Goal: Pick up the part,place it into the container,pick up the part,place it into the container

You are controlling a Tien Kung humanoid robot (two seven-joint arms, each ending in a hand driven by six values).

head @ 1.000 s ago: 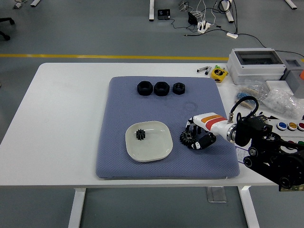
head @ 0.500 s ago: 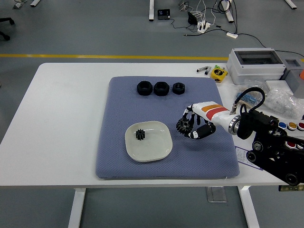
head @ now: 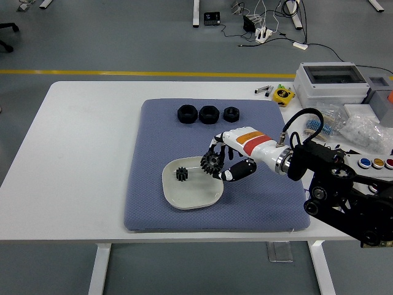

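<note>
Black gear (head: 211, 164) sits between right hand's fingers (head: 220, 151), over dish (head: 184, 196).

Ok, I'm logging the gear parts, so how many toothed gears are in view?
2: a small gear lying in the white dish, and a larger gear held in the right hand over the dish's right rim. None seems hidden.

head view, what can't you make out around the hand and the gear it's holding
- Black toothed gear in the right hand: the curled fingers hide its far side.
- Gap between that gear and the white square dish: one high view, cannot tell.
- Small black gear in the dish: too small to count teeth.
- Left hand: outside the picture.
</note>
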